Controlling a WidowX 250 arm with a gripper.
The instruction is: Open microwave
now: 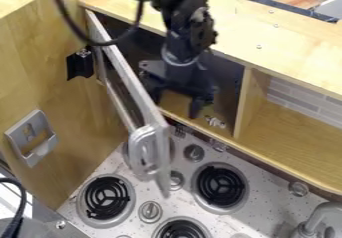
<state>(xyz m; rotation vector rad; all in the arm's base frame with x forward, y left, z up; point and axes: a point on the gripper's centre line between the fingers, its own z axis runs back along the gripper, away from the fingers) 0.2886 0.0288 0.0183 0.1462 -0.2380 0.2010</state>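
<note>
The microwave door [133, 89] stands swung out from the cabinet front at a wide angle, hinged at the left, with its grey handle [141, 149] at the free end over the stove. Behind it the dark microwave opening [224, 84] is exposed. My gripper [176, 106] hangs in front of that opening, on the right, inner side of the door. Its two fingers are apart, with nothing seen between them. The left finger is close to the door; whether they touch, I cannot tell.
Below lies the speckled stove top [200, 212] with several black coil burners and knobs. A wooden shelf compartment [300, 142] is right of the microwave, and a faucet [324, 219] stands at the lower right. The left wooden wall [47, 77] carries a metal holder [32, 138].
</note>
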